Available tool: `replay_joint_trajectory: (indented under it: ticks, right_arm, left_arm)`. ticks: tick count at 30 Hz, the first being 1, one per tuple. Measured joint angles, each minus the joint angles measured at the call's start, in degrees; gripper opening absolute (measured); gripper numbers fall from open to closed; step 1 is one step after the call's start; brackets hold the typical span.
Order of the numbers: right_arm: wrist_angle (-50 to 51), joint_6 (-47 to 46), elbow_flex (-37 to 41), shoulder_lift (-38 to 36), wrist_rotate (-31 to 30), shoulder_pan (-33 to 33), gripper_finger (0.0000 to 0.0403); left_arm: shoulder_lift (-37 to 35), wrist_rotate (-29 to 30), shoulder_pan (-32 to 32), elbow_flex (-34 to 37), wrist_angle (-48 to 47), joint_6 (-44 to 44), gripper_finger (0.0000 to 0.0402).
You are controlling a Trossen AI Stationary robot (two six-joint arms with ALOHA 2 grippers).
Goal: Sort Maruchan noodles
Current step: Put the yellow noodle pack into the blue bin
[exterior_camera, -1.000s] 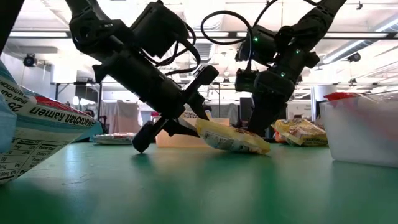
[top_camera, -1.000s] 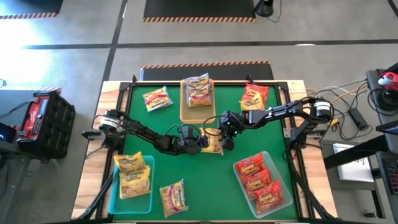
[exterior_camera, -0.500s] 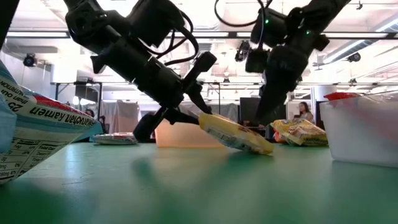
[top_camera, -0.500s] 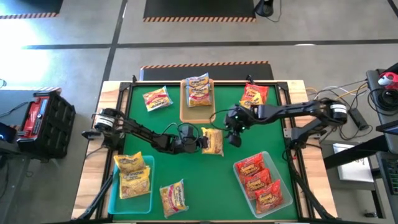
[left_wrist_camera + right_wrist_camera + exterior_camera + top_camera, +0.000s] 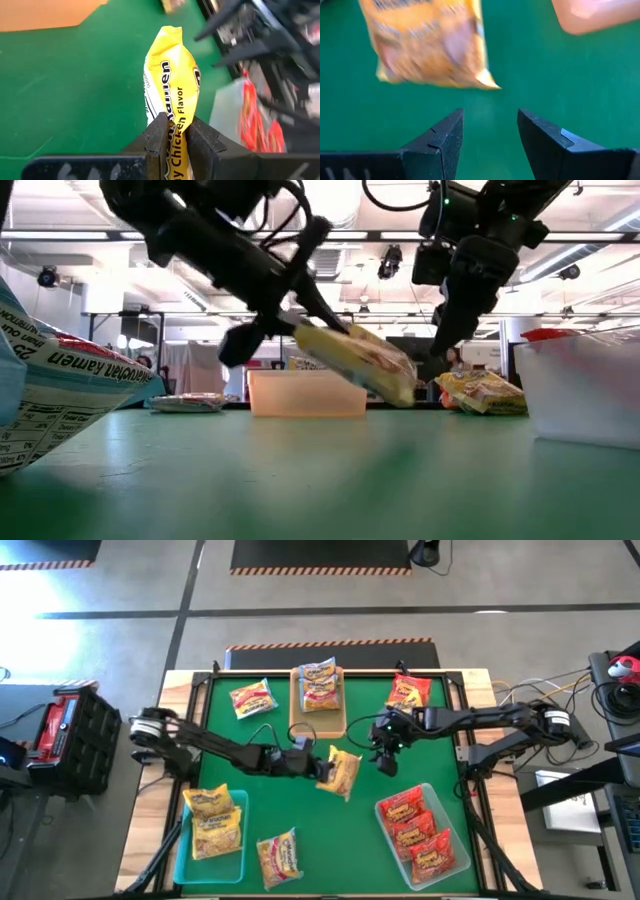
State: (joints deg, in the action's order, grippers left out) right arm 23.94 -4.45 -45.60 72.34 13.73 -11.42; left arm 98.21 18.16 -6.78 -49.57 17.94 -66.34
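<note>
Presently, your yellow chicken-flavour packet (image 5: 340,772) hangs clear of the green table (image 5: 330,830), tilted, near the middle of the mat; in the low view it (image 5: 355,362) shows well above the surface. Your left gripper (image 5: 314,766) has its two fingers (image 5: 159,135) pinched tight on one end of that packet, the crinkled edge squeezed between them, with the rest of the wrapper standing out beyond the tips. Your right gripper (image 5: 386,748) sits just beside the packet toward the right side of the table, its fingers (image 5: 440,140) parted with bare mat between them and holding nothing. Moving outward, the tan tray (image 5: 298,726) at the far middle carries a stack of pale packets (image 5: 319,683). One pale packet (image 5: 251,698) lies loose on the mat to its left, and a red packet (image 5: 407,693) lies loose to its right. The near left teal tray (image 5: 182,862) holds two yellow packets (image 5: 214,821). The near right clear tray (image 5: 448,812) holds three red packets (image 5: 416,833). One further pale packet (image 5: 279,858) rests on the mat at the near edge, just beside the left teal tray.
</note>
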Motion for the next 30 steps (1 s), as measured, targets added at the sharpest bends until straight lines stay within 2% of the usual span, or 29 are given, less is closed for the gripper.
replay_joint_trajectory:
  ticks: [7, 12, 18, 22, 25, 30]
  right_arm:
    - [1.18, 0.02, 1.7, 0.22, -0.01, 0.0, 0.0176]
    - [1.45, 0.0, 1.9, 0.22, -0.01, 0.0, 0.0176]
    - [1.53, 0.0, 1.92, 0.2, -0.01, 0.0, 0.0176]
    - [1.53, -0.46, 1.94, 0.2, -0.03, 0.0, 0.0176]
    - [1.53, -0.93, 1.94, 0.2, -0.08, 0.0, 0.0176]
    - [1.49, -1.69, 1.95, 0.2, -0.23, 0.0, 0.0176]
  left_arm:
    - [-12.38, -12.49, 1.83, 0.31, -14.93, 8.69, 0.0039]
    - [-21.46, -19.27, 1.25, 0.49, -26.37, 8.87, 0.0039]
    - [-34.3, -31.71, -0.16, 0.53, -41.65, 8.58, 0.0039]
    - [-42.65, -38.8, -2.47, 0.53, -53.72, 4.44, 0.0039]
    - [-48.19, -41.7, -4.27, 0.53, -63.32, 0.65, 0.0039]
    - [-54.67, -41.52, -5.72, 0.53, -77.84, -1.91, 0.0039]
